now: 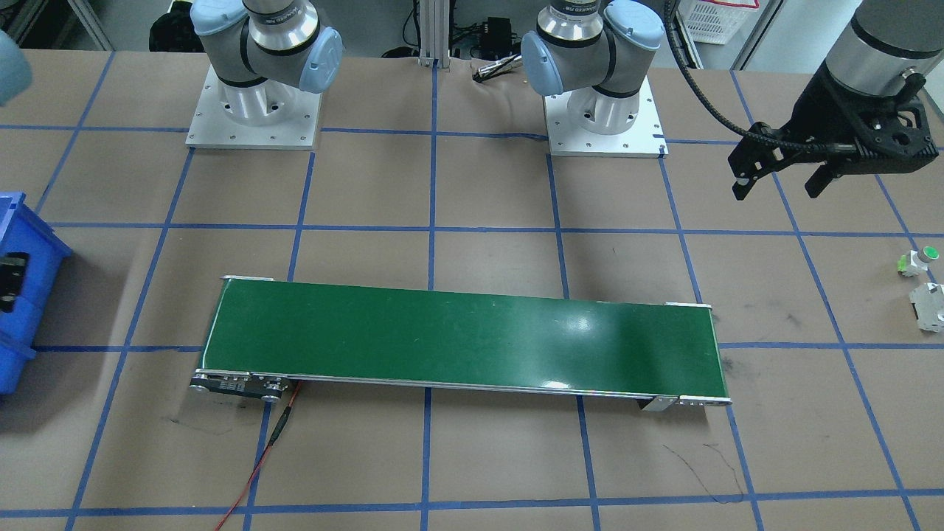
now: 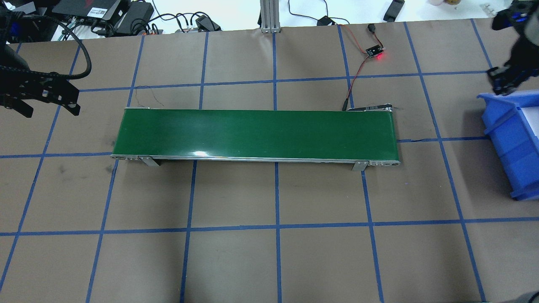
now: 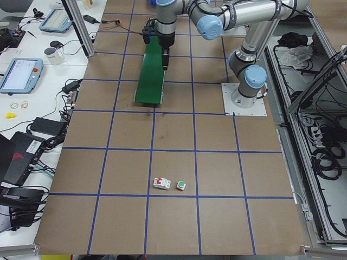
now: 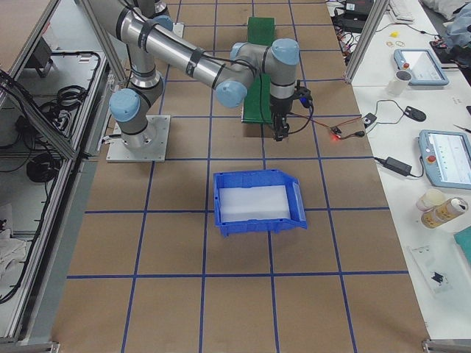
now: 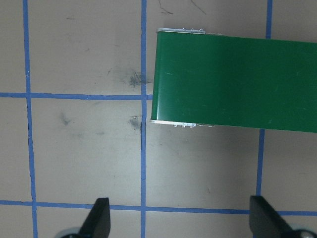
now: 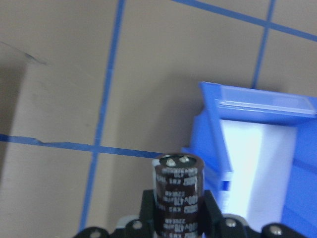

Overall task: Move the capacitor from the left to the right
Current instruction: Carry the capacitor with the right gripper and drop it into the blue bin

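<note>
Right wrist-mounted: capacitor [image 6: 178, 194] above blue-taped brown table [image 6: 54, 114]

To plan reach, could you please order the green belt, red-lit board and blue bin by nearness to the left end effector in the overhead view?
From the left end effector:
1. Green belt, just to its right.
2. Red-lit board, upper right of centre.
3. Blue bin, far right edge.

Overhead and front cameras face each other (both high); all fixed views share the belt [image 2: 257, 132].
</note>
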Controlling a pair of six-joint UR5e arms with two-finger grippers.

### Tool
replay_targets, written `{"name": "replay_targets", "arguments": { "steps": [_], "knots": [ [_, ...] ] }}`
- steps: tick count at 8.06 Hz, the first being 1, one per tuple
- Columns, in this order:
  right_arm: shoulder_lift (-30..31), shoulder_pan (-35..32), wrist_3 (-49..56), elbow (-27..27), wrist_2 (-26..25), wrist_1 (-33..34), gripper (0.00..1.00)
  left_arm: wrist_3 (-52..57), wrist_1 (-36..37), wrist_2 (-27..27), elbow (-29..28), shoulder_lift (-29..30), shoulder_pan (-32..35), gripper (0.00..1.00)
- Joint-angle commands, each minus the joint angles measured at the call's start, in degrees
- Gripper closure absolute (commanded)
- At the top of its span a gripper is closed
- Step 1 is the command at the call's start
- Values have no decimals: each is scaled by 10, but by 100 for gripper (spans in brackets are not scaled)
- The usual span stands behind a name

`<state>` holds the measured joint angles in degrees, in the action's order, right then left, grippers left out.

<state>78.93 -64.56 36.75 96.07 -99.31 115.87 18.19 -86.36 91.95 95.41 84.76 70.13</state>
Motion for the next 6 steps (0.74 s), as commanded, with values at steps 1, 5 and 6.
{"name": "replay_targets", "arguments": {
  "steps": [1, 5, 6],
  "knots": [
    [-30, 172, 197, -6, 39, 50, 100, 0, -3, 1, -2, -6, 0, 0],
    [-109, 196, 210, 3, 49, 84, 14, -26, 0, -56, -7, 2, 54, 0],
    [-99, 196, 210, 2, 74, 80, 0, -59, 0, -27, -7, 7, 82, 0]
  ]
}}
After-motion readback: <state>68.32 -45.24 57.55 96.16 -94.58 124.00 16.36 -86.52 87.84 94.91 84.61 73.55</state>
